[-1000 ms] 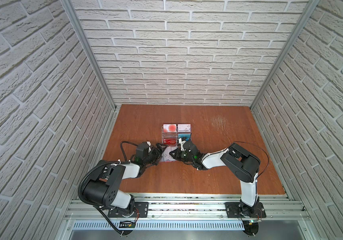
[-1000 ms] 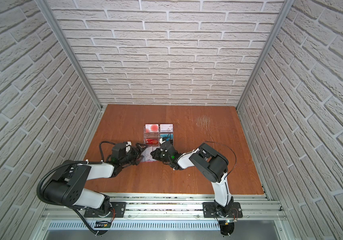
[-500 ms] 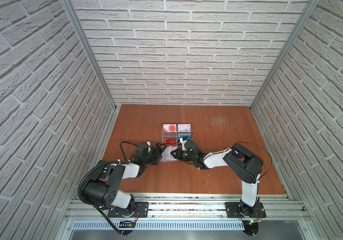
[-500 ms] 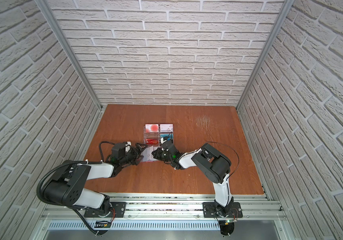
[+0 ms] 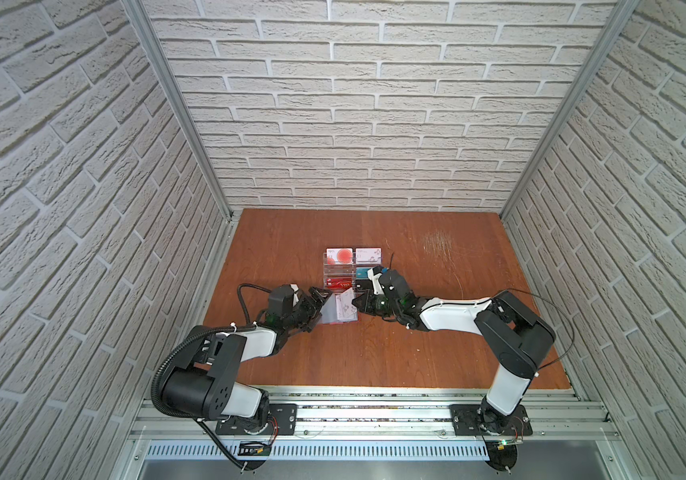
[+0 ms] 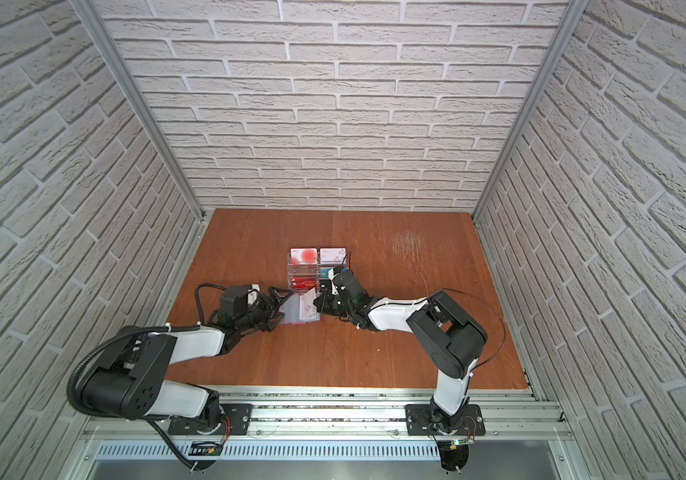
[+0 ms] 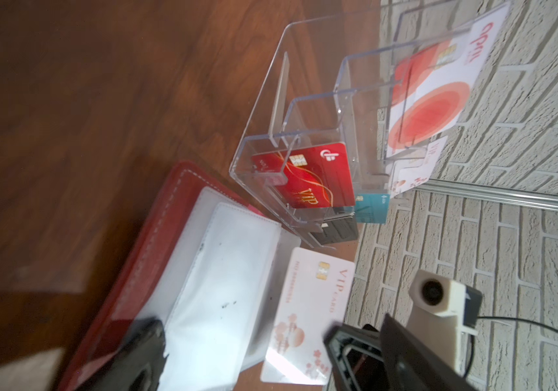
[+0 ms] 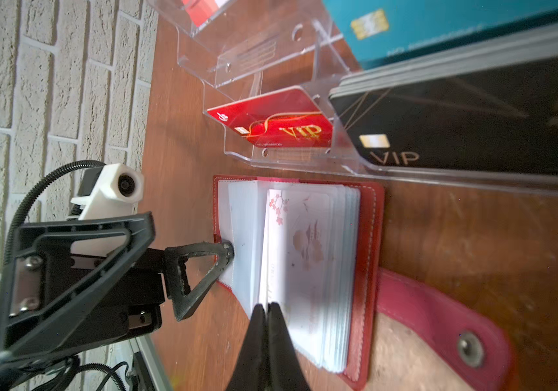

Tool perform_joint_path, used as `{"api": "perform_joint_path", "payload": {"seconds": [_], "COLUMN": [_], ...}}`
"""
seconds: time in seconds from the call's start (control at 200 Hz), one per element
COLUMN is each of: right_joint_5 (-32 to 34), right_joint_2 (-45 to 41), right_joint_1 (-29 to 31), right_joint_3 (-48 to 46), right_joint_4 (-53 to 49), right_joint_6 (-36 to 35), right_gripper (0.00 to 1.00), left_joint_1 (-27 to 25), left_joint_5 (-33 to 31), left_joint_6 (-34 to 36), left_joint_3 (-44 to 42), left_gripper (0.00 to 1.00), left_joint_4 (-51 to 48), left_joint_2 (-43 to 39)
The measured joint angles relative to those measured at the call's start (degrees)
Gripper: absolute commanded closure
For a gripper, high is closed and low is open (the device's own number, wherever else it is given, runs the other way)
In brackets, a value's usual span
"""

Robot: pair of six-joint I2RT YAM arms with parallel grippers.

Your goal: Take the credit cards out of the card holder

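Note:
The red card holder [image 8: 370, 270] lies open on the table, in front of the rack, its clear sleeves fanned and its snap tab [image 8: 440, 325] laid out flat. My right gripper [image 8: 266, 306] is shut on the edge of a white credit card with pink blossoms [image 8: 291, 243], which stands partly out of the sleeves [image 7: 230, 270]. In the left wrist view this card [image 7: 308, 315] reads "VIP". My left gripper [image 8: 189, 233] is open, one fingertip [image 8: 225, 252] touching the sleeves at the holder's far edge. In both top views the grippers [image 5: 316, 303] [image 5: 360, 301] flank the holder [image 5: 329, 316].
A clear acrylic tiered rack [image 5: 351, 270] stands just behind the holder. It holds a red VIP card [image 7: 304, 179], black cards [image 8: 457, 128], a teal card [image 8: 440, 23] and a white card with red circles [image 7: 433, 101]. Bare table lies to the right and front.
The right arm's elbow has drifted a little to the right. Both grippers stay at the holder, the left open and the right shut.

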Motion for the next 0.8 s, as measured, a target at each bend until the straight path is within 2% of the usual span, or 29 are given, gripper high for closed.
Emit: {"api": "perform_joint_path", "payload": {"seconds": [0.22, 0.4, 0.575, 0.8], "right_joint_5": [0.4, 6.0, 10.2, 12.2], "right_joint_2": [-2.5, -1.7, 0.2, 4.5], "right_joint_1": [-2.5, -3.0, -3.4, -4.8], "right_joint_3": [17.4, 37.0, 49.5, 54.8], "right_joint_4": [-27.6, -49.9, -61.0, -67.5], "right_joint_6": [-18.3, -35.6, -51.9, -73.0], "right_gripper": [0.94, 0.94, 0.94, 0.94], "left_joint_1": [0.6, 0.5, -1.0, -5.5], "left_joint_5": [0.3, 0.3, -0.3, -3.5], "left_joint_6": [3.0, 6.1, 8.3, 10.3], "left_joint_3": [3.3, 7.3, 8.6, 9.5], "left_gripper": [0.02, 0.02, 0.02, 0.02], "left_joint_4": [-10.8, -18.0, -22.4, -26.9], "left_joint_2": [-5.0, -11.5, -14.9, -16.6]}}
